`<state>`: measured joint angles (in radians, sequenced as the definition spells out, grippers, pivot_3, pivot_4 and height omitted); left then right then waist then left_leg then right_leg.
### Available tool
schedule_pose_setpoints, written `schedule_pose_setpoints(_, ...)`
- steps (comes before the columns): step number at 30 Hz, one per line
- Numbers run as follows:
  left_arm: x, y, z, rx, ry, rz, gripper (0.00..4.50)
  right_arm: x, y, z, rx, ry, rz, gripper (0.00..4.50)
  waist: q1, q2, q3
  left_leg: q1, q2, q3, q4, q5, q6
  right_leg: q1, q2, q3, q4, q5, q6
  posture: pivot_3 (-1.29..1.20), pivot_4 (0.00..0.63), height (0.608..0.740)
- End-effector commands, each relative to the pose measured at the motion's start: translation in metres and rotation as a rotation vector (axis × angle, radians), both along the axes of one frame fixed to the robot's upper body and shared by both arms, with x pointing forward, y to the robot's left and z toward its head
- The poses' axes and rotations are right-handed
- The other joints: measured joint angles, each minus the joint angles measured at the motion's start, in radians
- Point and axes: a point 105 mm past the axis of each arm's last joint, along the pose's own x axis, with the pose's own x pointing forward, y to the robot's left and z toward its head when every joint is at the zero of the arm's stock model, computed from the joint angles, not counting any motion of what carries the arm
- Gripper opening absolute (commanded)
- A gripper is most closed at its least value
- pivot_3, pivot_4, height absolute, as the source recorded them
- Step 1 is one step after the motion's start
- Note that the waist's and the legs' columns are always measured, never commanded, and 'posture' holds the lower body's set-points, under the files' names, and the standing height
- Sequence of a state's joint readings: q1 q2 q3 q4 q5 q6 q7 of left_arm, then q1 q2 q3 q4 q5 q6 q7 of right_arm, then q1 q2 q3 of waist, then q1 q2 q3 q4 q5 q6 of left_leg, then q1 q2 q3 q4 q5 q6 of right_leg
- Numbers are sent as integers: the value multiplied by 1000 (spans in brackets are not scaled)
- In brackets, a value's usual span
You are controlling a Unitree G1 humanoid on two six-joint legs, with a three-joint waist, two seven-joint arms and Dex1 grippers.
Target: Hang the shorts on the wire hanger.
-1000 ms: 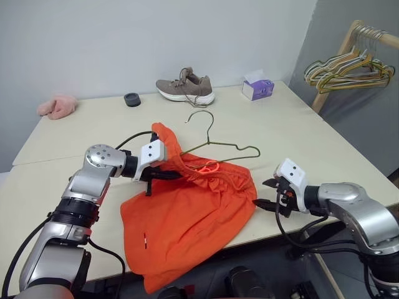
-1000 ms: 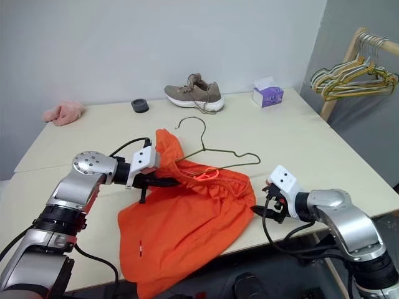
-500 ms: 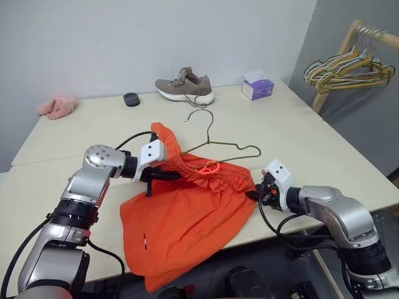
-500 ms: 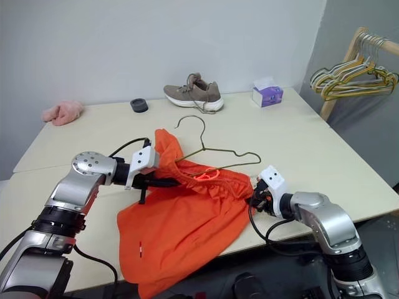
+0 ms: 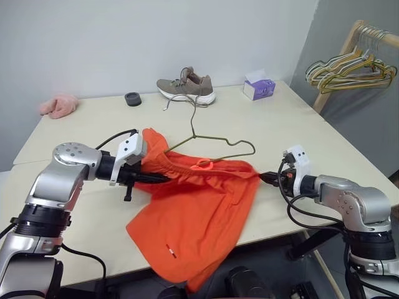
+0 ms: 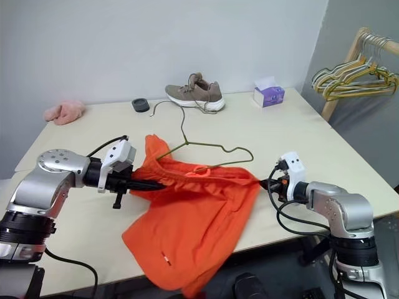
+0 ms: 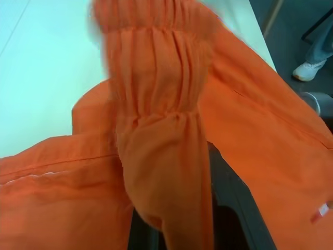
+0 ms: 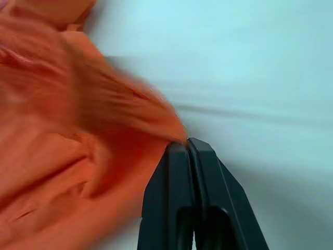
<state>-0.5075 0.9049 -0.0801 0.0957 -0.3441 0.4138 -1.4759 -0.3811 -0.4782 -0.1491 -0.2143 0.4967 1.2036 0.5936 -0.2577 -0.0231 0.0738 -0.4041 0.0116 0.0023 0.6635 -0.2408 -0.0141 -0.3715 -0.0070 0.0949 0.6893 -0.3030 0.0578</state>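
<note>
- Two grippers pinch the shorts [image 5: 199, 199]: left gripper [image 5: 163, 177] and right gripper [image 5: 264, 177] clamp opposite waistband ends, stretched over the table [image 5: 299, 134].
- Wire hanger [image 5: 215, 140] lies half under the waistband.
- Next, probably: feed hanger through.

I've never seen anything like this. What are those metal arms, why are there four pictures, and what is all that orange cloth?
The arms belong to a humanoid robot. Two pictures come from cameras in its head, looking down over a table; the other two come from cameras on its wrists, looking along its black fingers.

The orange cloth is a pair of shorts. The left gripper is shut on one end of the waistband, and the right gripper is shut on the other end, so the waistband is stretched between them. A thin wire hanger lies partly under the shorts.

Farther back on the table are a shoe, a purple tissue box, a small black ring and something pink and fluffy. More hangers hang on a rack beside the table.
</note>
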Motion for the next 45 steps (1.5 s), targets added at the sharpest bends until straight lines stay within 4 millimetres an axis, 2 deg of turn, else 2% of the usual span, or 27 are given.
schedule_pose_setpoints(1, -8, 5, 11, 22, -10, -40, 0, 5, -3, 19, 51, -25, -25, 65, 0, 0, 0, 0, 0, 0, 0, 0, 0, 0, 0, 0, 0, 0, 0, -222, 26, 740)
schedule_pose_setpoints(9, -8, 7, 7, 40, -12, -39, 0, -1, 6, 24, 12, -72, 44, 65, 7, 0, 0, 0, 0, 1, 0, 0, 0, 0, 0, 1, -1, -2, 3, -224, 27, 740)
schedule_pose_setpoints(12, 1, 7, 8, 30, -42, 2, 0, -13, 12, 19, -198, -206, 207, 65, 8, 1, 0, -1, 0, 1, -1, 0, 0, 0, 0, 1, -2, -2, 3, -225, 27, 740)
schedule_pose_setpoints(13, 4, 7, 8, 26, -53, 14, 0, -16, 12, 17, -245, -234, 231, 234, 9, 0, 0, -1, 0, 1, -1, 0, 0, 0, 0, 0, -4, -2, 4, -227, 28, 740)
schedule_pose_setpoints(15, 7, 6, 9, 16, -66, 26, 0, -19, 10, 13, -289, -255, 257, 636, 9, 0, 0, -1, 1, 0, -1, 0, 0, 0, 0, 0, -5, -2, 4, -227, 28, 740)
schedule_pose_setpoints(19, 9, 6, 10, 7, -77, 35, 0, -26, 16, 12, -284, -291, 316, 2004, 7, 0, 0, -3, 0, 2, -1, 0, 0, 0, 0, 1, -7, -2, 4, -228, 28, 740)
schedule_pose_setpoints(23, 11, 4, 11, -3, -83, 39, 0, -11, 19, 13, -246, -305, 227, 3380, 5, 0, 0, -2, 1, 1, -1, 0, 0, 0, 0, 1, -7, -2, 4, -230, 25, 740)
schedule_pose_setpoints(26, 11, 4, 11, -5, -86, 39, 0, -7, 29, 11, -197, -282, 229, 4414, 7, 0, 0, -2, 1, 0, -1, 0, 0, 0, 1, 1, -6, -2, 4, -229, 23, 740)
schedule_pose_setpoints(34, 11, 3, 11, -6, -91, 41, 0, 6, 52, -2, -146, -229, 268, 4414, 6, 0, 0, -3, 1, 0, -1, 0, 0, 0, 0, 0, -7, 1, -1, -220, 15, 740)
schedule_pose_setpoints(40, 11, 3, 11, -6, -93, 44, 0, 20, 61, -11, -130, -212, 272, 4414, 6, 0, 0, -2, 1, 0, -1, 0, 0, 0, 0, 0, -6, 1, -1, -212, 13, 740)
schedule_pose_setpoints(43, 12, 6, 10, -2, -99, 62, 0, 26, 62, -14, -123, -210, 255, 3816, 7, 0, 0, -3, 1, 0, -1, 0, 0, 0, 0, 0, -6, 1, -1, -202, 10, 740)
schedule_pose_setpoints(45, 12, 8, 9, -2, -102, 74, 0, 27, 61, -12, -112, -216, 250, 3115, 8, 0, 0, -3, 1, -1, -1, 0, 0, 0, 0, -1, -6, 1, -1, -202, 10, 740)
